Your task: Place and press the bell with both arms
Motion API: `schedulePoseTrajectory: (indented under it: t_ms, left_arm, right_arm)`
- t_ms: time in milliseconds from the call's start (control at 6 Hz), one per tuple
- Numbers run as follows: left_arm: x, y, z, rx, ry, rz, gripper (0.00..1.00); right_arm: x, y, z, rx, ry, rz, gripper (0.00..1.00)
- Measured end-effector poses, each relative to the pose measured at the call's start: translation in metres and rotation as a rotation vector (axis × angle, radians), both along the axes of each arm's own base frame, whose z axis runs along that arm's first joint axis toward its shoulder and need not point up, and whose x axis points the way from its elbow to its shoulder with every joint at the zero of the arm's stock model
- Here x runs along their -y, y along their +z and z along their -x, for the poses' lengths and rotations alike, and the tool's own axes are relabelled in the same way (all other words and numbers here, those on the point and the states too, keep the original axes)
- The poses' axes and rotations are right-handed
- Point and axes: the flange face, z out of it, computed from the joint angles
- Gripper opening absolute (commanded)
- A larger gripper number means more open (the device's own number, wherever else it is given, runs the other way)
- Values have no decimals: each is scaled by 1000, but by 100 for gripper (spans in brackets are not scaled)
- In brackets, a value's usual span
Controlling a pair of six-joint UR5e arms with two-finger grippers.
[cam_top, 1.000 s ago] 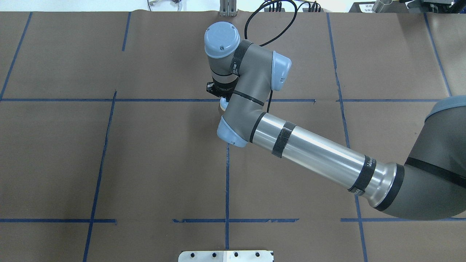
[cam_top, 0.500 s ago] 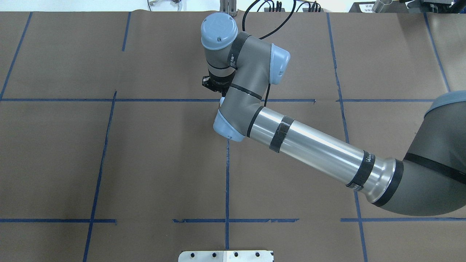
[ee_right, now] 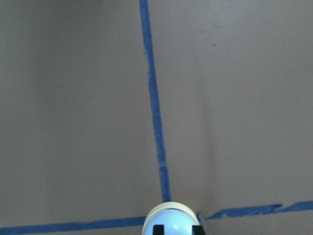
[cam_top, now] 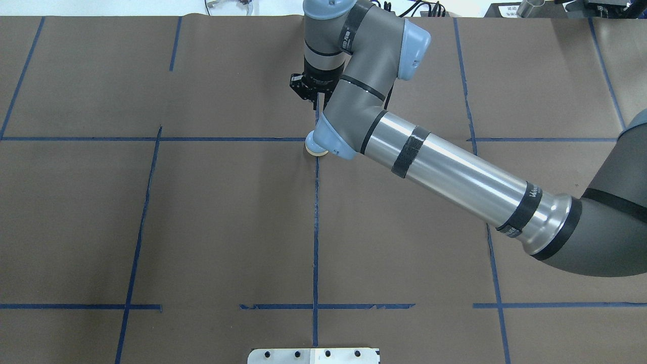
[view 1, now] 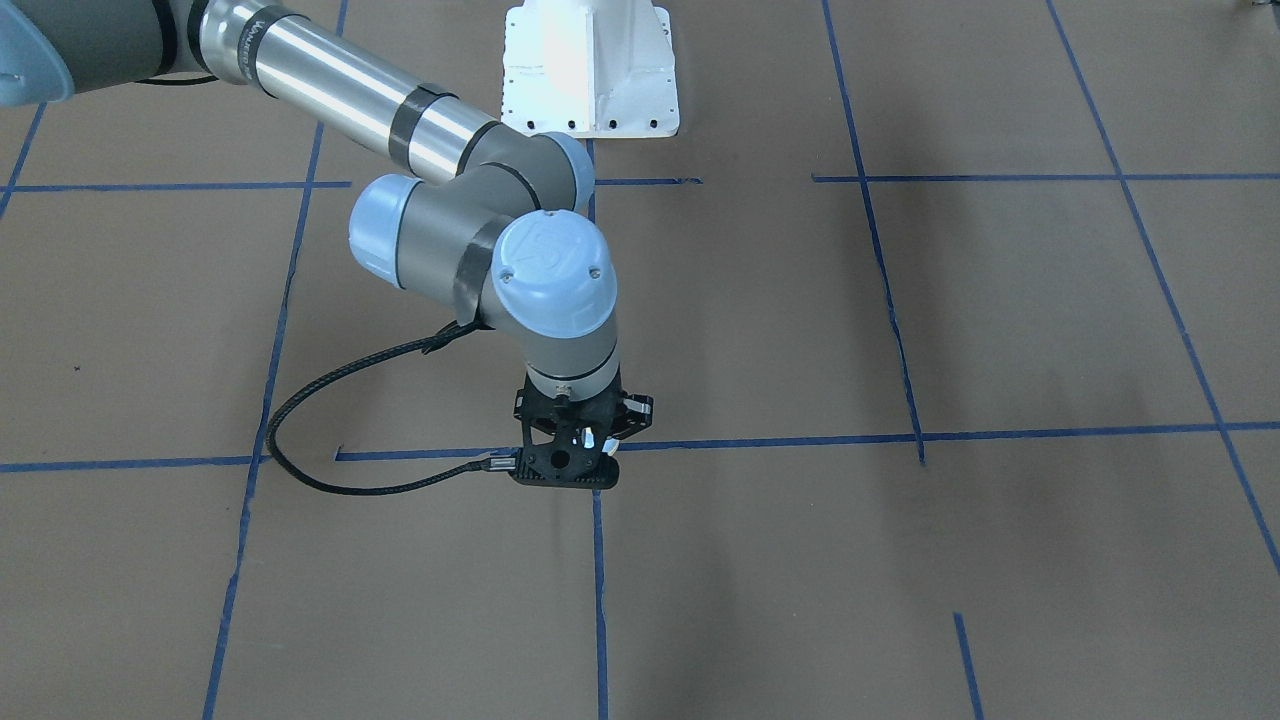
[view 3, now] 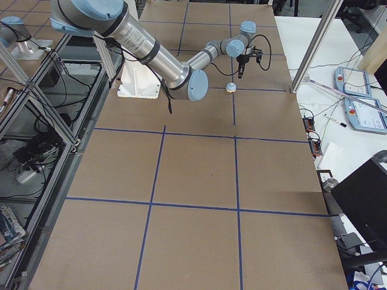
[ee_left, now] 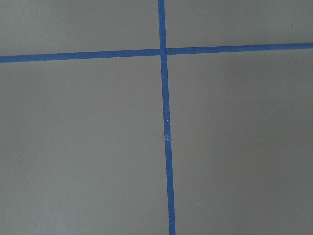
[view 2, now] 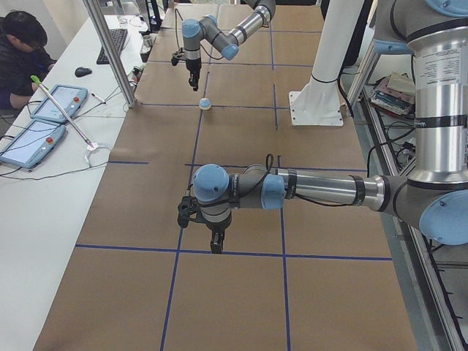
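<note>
The bell [view 2: 205, 103] stands upright on its cream base on the brown bench [cam_top: 227, 217], alone, at a crossing of the blue tape lines [cam_top: 227, 139]; nothing touches it. In the overhead view the right claw [cam_top: 314, 105] hangs above the bench just beside the bell, toward 12 o'clock from it, and the wrist of the right arm [cam_top: 455, 174] covers a part of the bell. The right wrist camera shows the dome at its 6 o'clock edge with two black fingertips [ee_right: 157, 229] in front of it and a gap between them, so this claw is spread and holds nothing. I judge that the placing is done, with the crossing as a mark which both arms can reach; the pressing is done too. The left claw [view 2: 216, 247] hangs high over another tape crossing, well apart from the bell, toward 6 o'clock from it in the left-end view. I think it is held there so that the two arms do not meet. Whether it is spread or pressed together I cannot tell; its own camera shows only tape. For the press, a claw had to come straight down on the cream button. The bell looks small and light, so an off-centre push may slide or tip it.
</note>
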Motion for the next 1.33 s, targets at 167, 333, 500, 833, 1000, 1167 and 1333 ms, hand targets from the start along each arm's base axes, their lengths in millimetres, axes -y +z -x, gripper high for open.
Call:
schedulePoseTrajectory:
  t_ms: [167,333,500,833,1000,1167,1333]
  left_arm:
    - [0,1,0,2,1,0,100]
    - [0,2,0,7,2,1,100]
    - [0,3,1,12,4,0,100]
    - [-5,8,1,16,6,10,100]
    - [-10,13,1,22,8,15,100]
    - [-17,19,2,31,6,27,100]
    - [-24,26,2,36,6,46,100]
  right_arm:
    - [21,40,-43,0,-42,-18,100]
    - [37,98,-104,8,-102,-48,100]
    - [47,159,-175,12,-153,-90,100]
    - [41,261,-298,-6,-235,-198,100]
    - [22,311,-358,-18,-277,-253,100]
    - [-22,363,-417,-25,-295,-274,100]
    - [-75,406,-473,-34,-271,-257,100]
